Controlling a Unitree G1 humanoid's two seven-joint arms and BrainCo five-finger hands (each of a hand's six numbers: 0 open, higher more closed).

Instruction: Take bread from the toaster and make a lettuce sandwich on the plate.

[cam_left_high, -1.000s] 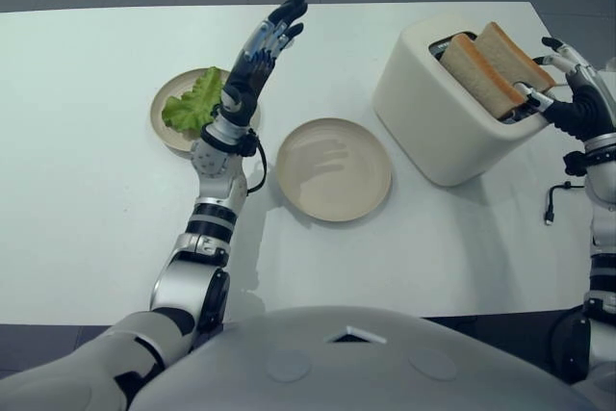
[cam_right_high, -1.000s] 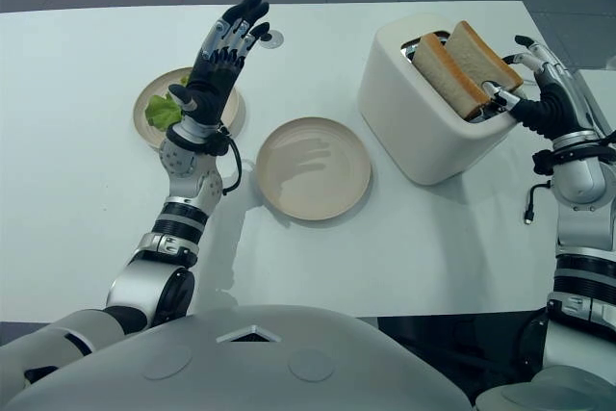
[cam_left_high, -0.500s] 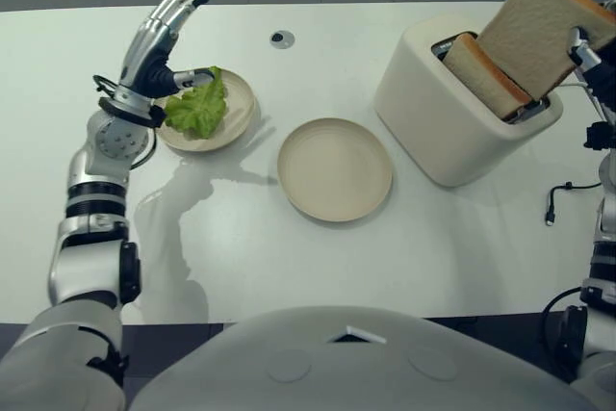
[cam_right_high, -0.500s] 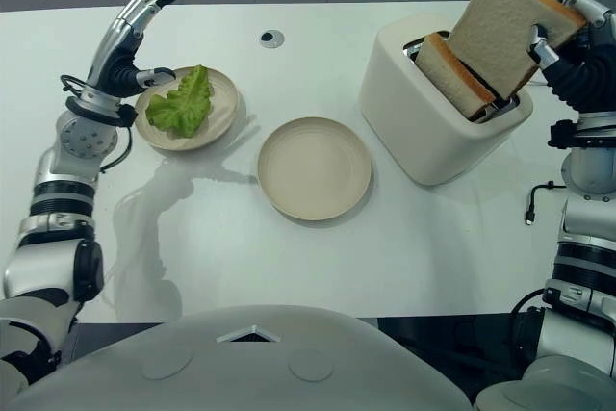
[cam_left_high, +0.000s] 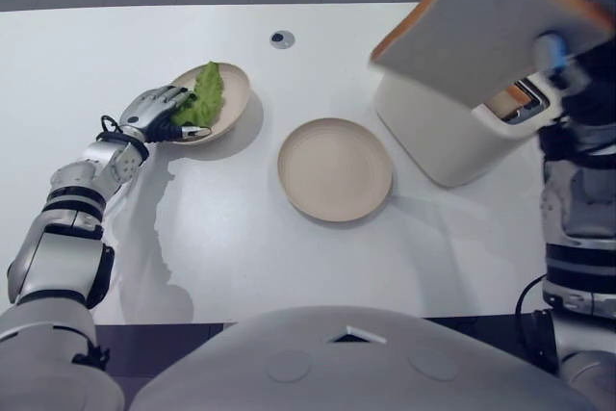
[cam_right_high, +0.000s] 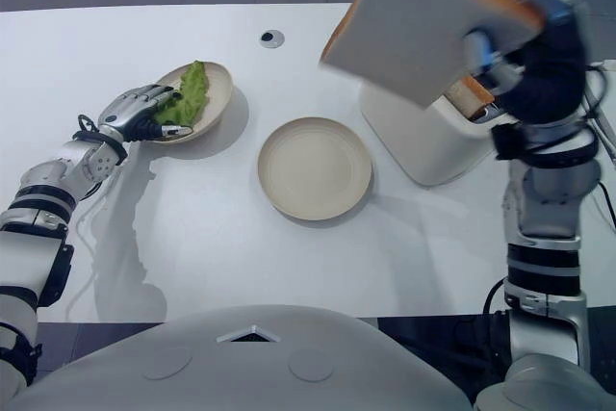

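My right hand [cam_left_high: 576, 50] is shut on a bread slice [cam_left_high: 481, 21], held tilted high above the white toaster [cam_left_high: 438, 137], close to the camera. A second slice [cam_left_high: 512, 100] still stands in the toaster's slot, mostly hidden behind the raised one. The empty beige plate [cam_left_high: 335, 168] lies mid-table, left of the toaster. A green lettuce leaf [cam_left_high: 204, 95] rests in a small beige dish [cam_left_high: 231, 101] further left. My left hand [cam_left_high: 152, 113] is at that dish's left rim, fingers extended over the leaf's near end.
A small dark round fitting [cam_left_high: 279, 39] sits in the white table [cam_left_high: 289, 267] behind the plates. The wide front strip of the table is bare. The table's far edge runs along the top, with grey floor beyond.
My right hand has lifted the bread slice out of the toaster, up and to the left. My left hand has dropped from raised and open onto the lettuce dish, fingers extended.
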